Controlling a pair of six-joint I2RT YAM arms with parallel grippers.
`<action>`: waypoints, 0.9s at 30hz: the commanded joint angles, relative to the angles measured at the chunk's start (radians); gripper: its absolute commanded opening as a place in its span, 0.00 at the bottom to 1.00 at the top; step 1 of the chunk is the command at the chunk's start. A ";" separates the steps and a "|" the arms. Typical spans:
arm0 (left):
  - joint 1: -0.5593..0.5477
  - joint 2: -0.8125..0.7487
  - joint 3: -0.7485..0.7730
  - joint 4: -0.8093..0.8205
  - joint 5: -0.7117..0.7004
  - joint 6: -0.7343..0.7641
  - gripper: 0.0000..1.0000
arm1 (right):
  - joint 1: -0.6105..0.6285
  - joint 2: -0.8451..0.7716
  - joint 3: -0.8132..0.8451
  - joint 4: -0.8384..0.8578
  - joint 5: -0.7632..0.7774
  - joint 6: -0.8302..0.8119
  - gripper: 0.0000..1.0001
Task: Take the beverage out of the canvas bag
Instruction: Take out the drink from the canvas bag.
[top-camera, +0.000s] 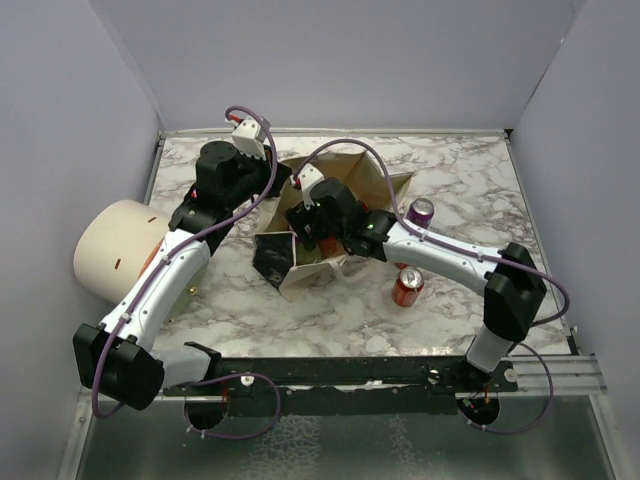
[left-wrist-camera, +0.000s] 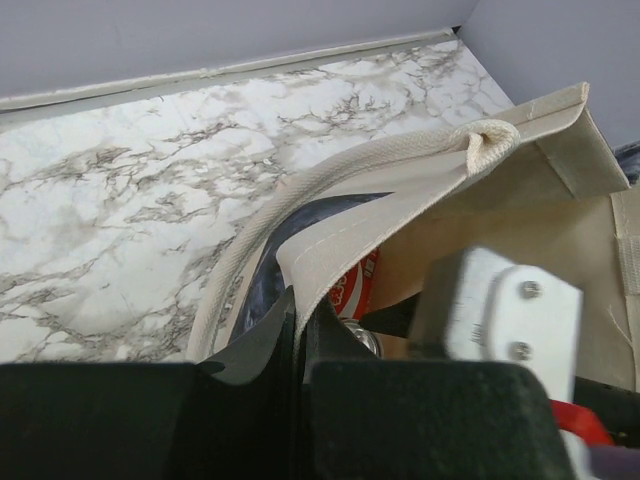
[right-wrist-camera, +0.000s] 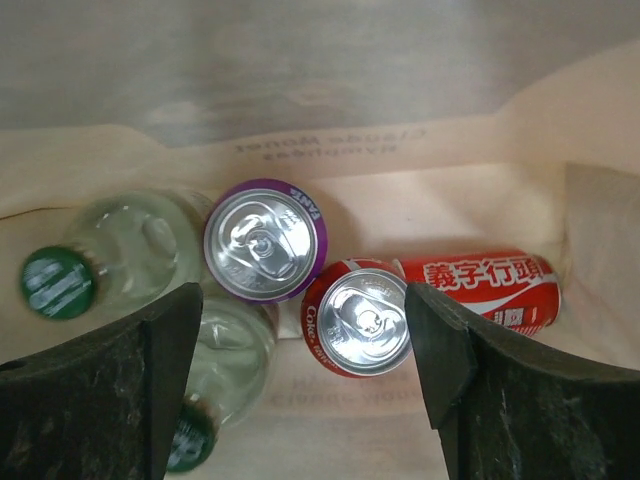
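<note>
The cream canvas bag (top-camera: 375, 180) stands open mid-table, with its black panel (top-camera: 272, 256) facing front-left. My left gripper (top-camera: 280, 187) is shut on the bag's rim cloth (left-wrist-camera: 300, 300), next to a loop handle (left-wrist-camera: 330, 175). My right gripper (right-wrist-camera: 305, 350) is open inside the bag, its jaws either side of an upright red Coke can (right-wrist-camera: 362, 322). Beside it in the bag are a purple can (right-wrist-camera: 265, 240), a lying red can (right-wrist-camera: 485, 285) and two clear bottles with green caps (right-wrist-camera: 60, 282). The red can also shows in the left wrist view (left-wrist-camera: 355, 288).
A purple can (top-camera: 421, 211) and a red can (top-camera: 407, 287) stand on the marble table right of the bag. A big cream cylinder (top-camera: 112, 248) with an orange end lies at the left edge. Grey walls enclose the table.
</note>
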 joint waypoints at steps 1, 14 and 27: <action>0.001 -0.094 0.096 0.272 0.041 -0.036 0.00 | 0.006 0.077 0.073 -0.017 0.118 0.113 0.85; -0.011 -0.120 0.059 0.236 0.072 -0.064 0.00 | 0.008 0.169 0.152 -0.070 0.130 0.357 1.00; -0.011 -0.198 0.005 0.228 0.110 -0.085 0.00 | 0.005 0.238 0.207 -0.090 0.136 0.586 1.00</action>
